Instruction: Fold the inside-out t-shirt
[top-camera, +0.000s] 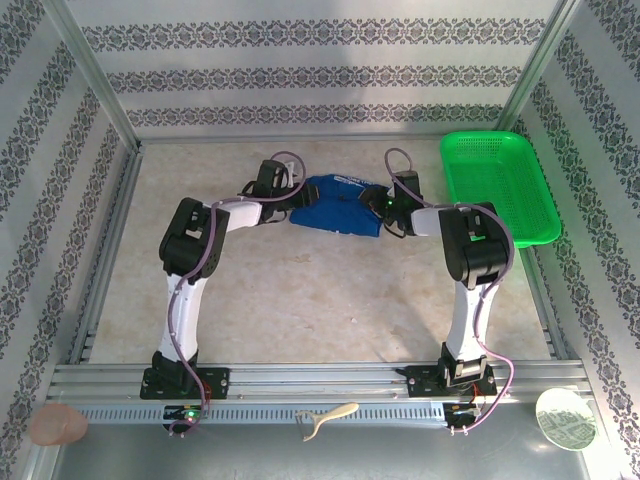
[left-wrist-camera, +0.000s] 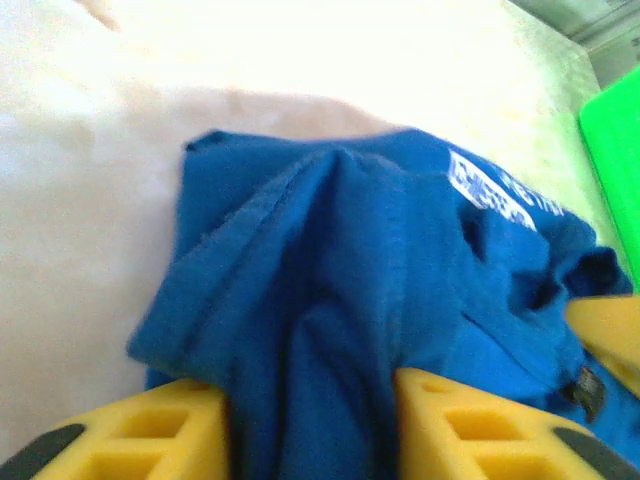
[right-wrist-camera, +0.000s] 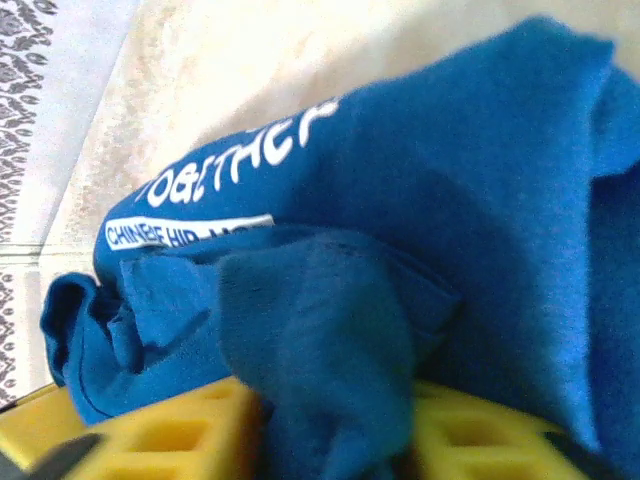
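From above, we see the royal blue t-shirt (top-camera: 335, 203) lying in a crumpled heap at the far middle of the beige worktop (top-camera: 320, 300), with the green mesh basket (top-camera: 495, 180) well apart on its right. In that view the left end effector (top-camera: 293, 212) meets the heap's left edge and the right end effector (top-camera: 385, 205) its right edge, but we cannot make out there how the jaws stand. The wrist cameras settle it. On the left wrist, the yellow fingers (left-wrist-camera: 160, 420) stand spread, and a thick ridge of blue cloth runs down between them and touches both inner faces. The right wrist view shows the same arrangement, its two fingers parted with a bunched fold lying in the gap. Up close we also read what the overhead view gives as a pale smudge: white lettering (right-wrist-camera: 240, 150) ending in "OGETHER", with a boxed line of smaller print beneath it, on the upper face of the shirt. The left wrist view catches the basket's bright green wall at its right edge, beyond the cloth.
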